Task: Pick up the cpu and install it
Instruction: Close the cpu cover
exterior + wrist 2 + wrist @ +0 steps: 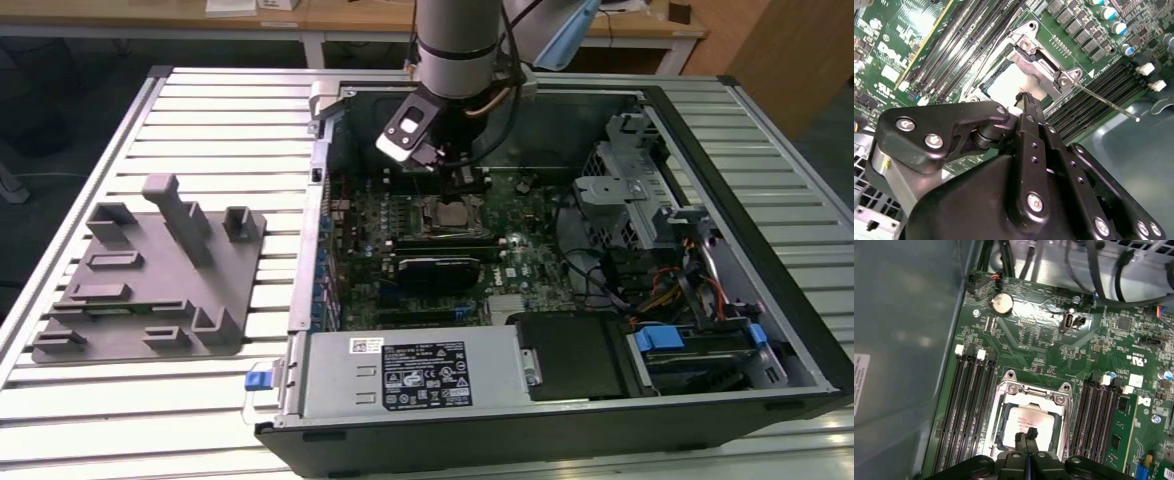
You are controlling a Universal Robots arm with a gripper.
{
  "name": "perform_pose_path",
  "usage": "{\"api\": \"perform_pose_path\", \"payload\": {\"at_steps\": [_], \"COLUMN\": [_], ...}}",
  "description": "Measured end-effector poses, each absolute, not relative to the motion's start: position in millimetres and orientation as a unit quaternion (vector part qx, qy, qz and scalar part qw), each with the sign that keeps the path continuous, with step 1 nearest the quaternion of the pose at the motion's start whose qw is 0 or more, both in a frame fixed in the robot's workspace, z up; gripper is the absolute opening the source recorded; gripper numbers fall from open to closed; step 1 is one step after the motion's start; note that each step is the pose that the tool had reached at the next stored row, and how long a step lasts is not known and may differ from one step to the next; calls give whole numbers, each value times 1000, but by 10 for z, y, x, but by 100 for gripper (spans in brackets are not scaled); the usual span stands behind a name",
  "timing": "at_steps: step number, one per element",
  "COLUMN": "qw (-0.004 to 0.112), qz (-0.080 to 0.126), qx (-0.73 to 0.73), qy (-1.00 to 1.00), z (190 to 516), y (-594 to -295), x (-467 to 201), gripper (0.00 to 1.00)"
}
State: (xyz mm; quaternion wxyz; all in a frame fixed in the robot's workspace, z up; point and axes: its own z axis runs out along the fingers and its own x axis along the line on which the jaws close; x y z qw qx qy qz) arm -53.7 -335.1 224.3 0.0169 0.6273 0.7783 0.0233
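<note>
Now the end effector [1025, 436], closed (nothing held), hangs over the seated cpu [1021, 416].

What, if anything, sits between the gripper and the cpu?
Nothing visible does. The flat square silver-topped cpu lies within the metal socket frame with its top bare. The black gripper hangs directly over it in both wrist views. Whether the tips touch it, I cannot tell.
</note>
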Motion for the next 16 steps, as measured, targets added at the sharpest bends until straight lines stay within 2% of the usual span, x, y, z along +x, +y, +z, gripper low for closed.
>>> {"api": "perform_pose_path", "payload": {"at_steps": [16], "qw": [15], "qz": [25], "qx": [566], "qy": [824], "z": [2242], "y": [-3351], "x": [-537], "gripper": [11]}}
